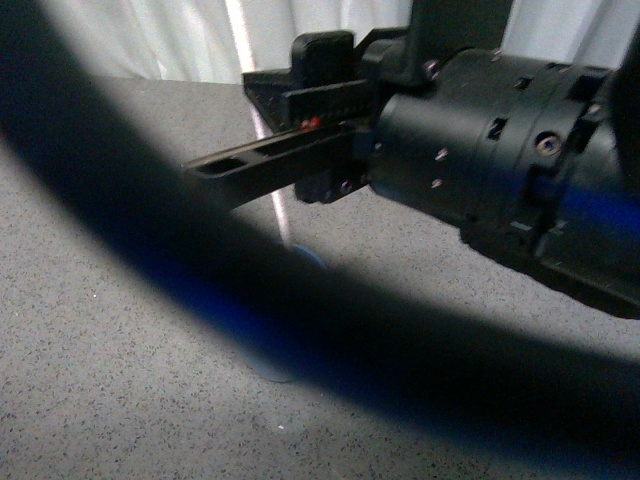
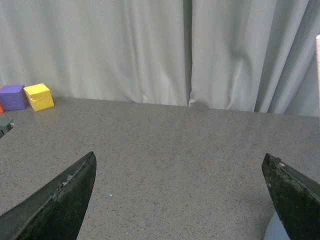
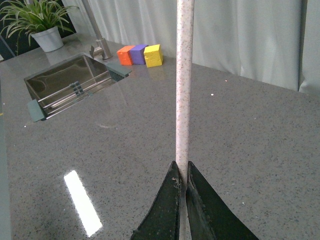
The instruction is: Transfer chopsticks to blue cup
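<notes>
The right end effector [image 3: 183, 171] is pinching the chopstick [image 3: 182, 90], its two dark fingers pressing together on the stick's lower part. The stick is standing upright and rising out past the edge of the right wrist view. In the front view the same arm is reaching across from the right with its fingers pointing left. There the pale stick is showing above and below them, slightly tilted. Its lower end is coming down at the rim of the blue cup [image 1: 308, 262]; whether the tip is inside the cup is not clear.

The cup is standing on the grey speckled counter [image 1: 110, 330], blurred. A dark cable [image 1: 150, 250] is arcing close to the lens and covering its middle.

The left end effector [image 2: 178, 156] is hanging over the counter with its fingers spread wide apart and gripping nothing. A pale blue edge of the cup is peeking in just beside one finger.

Further out, a sink [image 3: 70, 85] is sitting recessed in the counter with a faucet [image 3: 100, 47] behind it. An orange block [image 3: 126, 55], a purple block [image 3: 138, 52] and a yellow block [image 3: 153, 55] are lining up side by side near the faucet. A potted plant [image 3: 37, 22] is standing beyond the sink, and a pale curtain [image 2: 125, 50] is hanging along the counter's far edge.
</notes>
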Controlling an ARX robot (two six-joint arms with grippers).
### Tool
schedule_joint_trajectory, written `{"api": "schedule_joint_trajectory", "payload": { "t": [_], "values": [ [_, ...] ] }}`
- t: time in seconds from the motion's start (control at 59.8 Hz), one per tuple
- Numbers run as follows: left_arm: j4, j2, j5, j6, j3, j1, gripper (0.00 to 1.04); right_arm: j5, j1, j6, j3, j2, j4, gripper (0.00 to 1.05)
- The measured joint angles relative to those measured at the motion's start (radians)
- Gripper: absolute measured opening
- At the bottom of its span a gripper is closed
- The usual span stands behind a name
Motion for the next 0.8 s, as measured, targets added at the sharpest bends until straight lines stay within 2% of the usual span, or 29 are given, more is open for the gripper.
{"api": "schedule_joint_trajectory", "payload": {
  "t": [0.335,0.402,0.619,0.686,0.803],
  "values": [
    [0.000,0.000,0.000,0.000,0.000,0.000,0.98,0.003,0.016,-0.005,0.035,0.093,0.009,0.03],
    [0.000,0.000,0.000,0.000,0.000,0.000,0.98,0.003,0.014,-0.008,0.030,0.092,0.004,0.17],
    [0.000,0.000,0.000,0.000,0.000,0.000,0.98,-0.004,-0.008,-0.008,-0.006,0.050,-0.002,0.51],
    [0.000,0.000,0.000,0.000,0.000,0.000,0.98,0.000,-0.019,-0.009,-0.021,0.016,-0.004,0.67],
    [0.000,0.000,0.000,0.000,0.000,0.000,0.98,0.101,-0.049,-0.008,-0.047,-0.050,-0.074,0.90]
  ]
}}
